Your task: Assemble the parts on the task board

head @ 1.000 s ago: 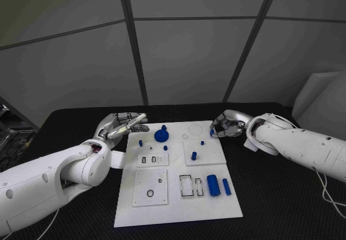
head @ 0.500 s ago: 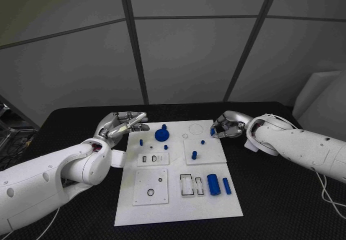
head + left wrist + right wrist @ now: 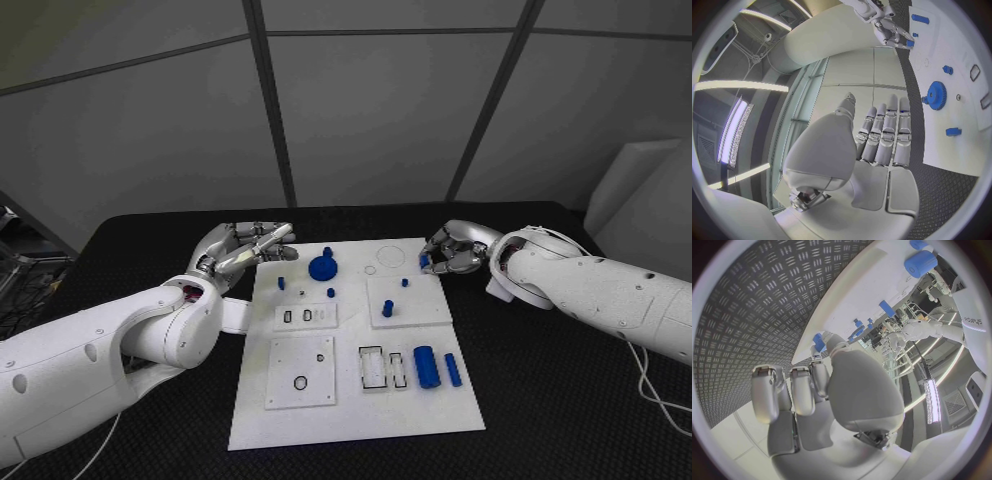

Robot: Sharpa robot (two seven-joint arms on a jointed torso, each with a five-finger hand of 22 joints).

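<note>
Nearest us on the white task board [image 3: 361, 400], which lay flat on the black desk [image 3: 562, 400], we saw a square inset plate with a small dark ring [image 3: 300, 385] on it, and to its right two narrow rectangular slots [image 3: 384, 369]. Just right of the slots lay a thick blue cylinder [image 3: 426, 366], with a thinner blue bar [image 3: 453, 369] beside it, both on their sides. Further back, a smaller inset plate [image 3: 306, 317] carried two little slots, and to its right another plate held an upright blue peg [image 3: 388, 309] with a smaller blue stub [image 3: 405, 284] behind it. Two small blue pieces [image 3: 330, 293] stood near the board's middle, left of that plate. Beyond them we noted a blue gear [image 3: 325, 267] with a small blue piece just behind it, and to its right a faint circular outline [image 3: 389, 259] in the board. At the far left corner the left hand [image 3: 245, 248] hovered over the board's edge, fingers straight and close together, holding nothing; the left wrist view confirmed this. At the far right corner the right hand [image 3: 451, 250] was curled in, pinching a small blue part [image 3: 426, 263] at its fingertips just over the board's edge.
</note>
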